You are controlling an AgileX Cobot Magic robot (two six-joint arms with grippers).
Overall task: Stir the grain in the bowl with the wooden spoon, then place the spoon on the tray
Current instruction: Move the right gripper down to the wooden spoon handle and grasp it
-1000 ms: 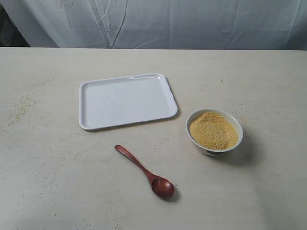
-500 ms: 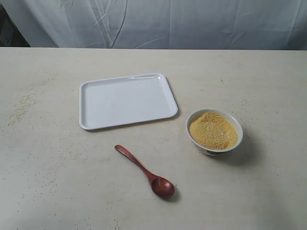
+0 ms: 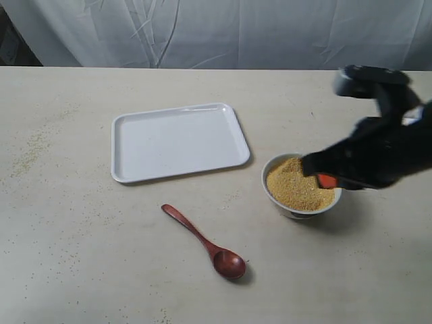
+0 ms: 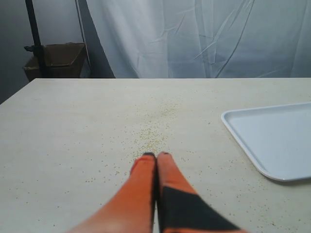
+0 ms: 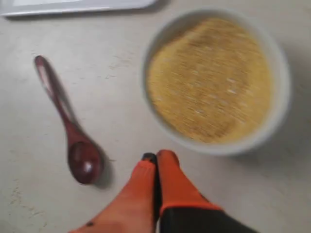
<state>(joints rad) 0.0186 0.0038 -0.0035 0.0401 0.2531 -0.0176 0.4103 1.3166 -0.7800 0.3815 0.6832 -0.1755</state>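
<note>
The white bowl (image 3: 291, 204) holds a heap of golden grain (image 3: 290, 185) at the right of the table. The dark wooden spoon (image 3: 204, 243) lies flat in front of the white tray (image 3: 177, 141), its oval end toward the front. My right gripper (image 3: 312, 169) hangs blurred over the bowl's right half, shut and holding nothing. In the right wrist view the right gripper (image 5: 156, 158) sits between the spoon (image 5: 73, 141) and the bowl (image 5: 277, 116) of grain (image 5: 209, 77). My left gripper (image 4: 156, 156) is shut and empty over bare table, left of the tray (image 4: 277, 141).
Loose grains (image 4: 155, 133) are scattered on the table ahead of the left gripper. A white cloth (image 3: 223, 30) hangs behind the table. A cardboard box (image 4: 53, 58) stands beyond the table's far corner in the left wrist view.
The right arm has come into the exterior view from the right and now hangs over the bowl. Spoon, bowl and tray have not moved.
</note>
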